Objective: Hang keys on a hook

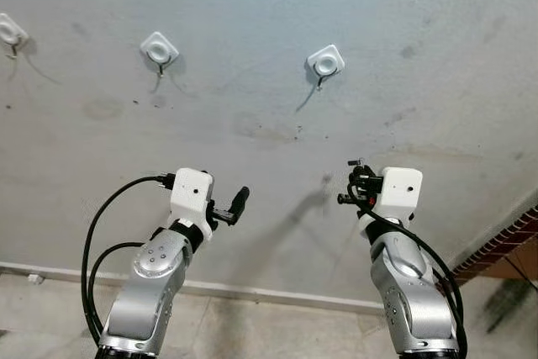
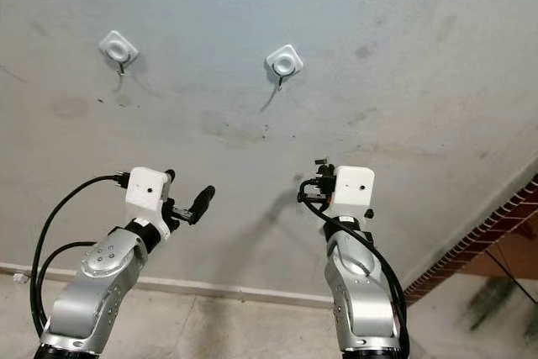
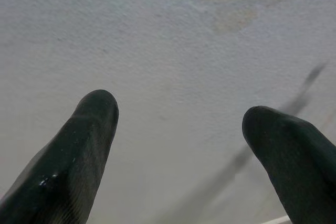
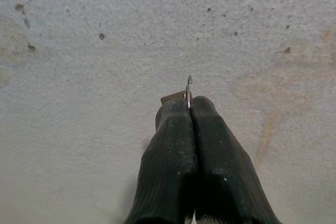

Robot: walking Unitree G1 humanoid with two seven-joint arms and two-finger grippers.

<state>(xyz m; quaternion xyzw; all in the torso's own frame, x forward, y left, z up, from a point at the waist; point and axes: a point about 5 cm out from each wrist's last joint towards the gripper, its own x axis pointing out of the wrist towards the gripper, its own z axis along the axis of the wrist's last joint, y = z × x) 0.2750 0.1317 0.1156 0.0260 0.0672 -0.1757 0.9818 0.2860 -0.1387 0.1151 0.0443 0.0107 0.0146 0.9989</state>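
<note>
Stained grey plaster wall with white square adhesive hooks. Right gripper, fingers pressed together, pinches thin silver metal keys below the hooks, near the wall. Left gripper raised, fingers spread apart, holding nothing.

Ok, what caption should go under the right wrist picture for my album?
Right gripper pinching a key ring between shut black fingers, facing a speckled grey wall.
</note>
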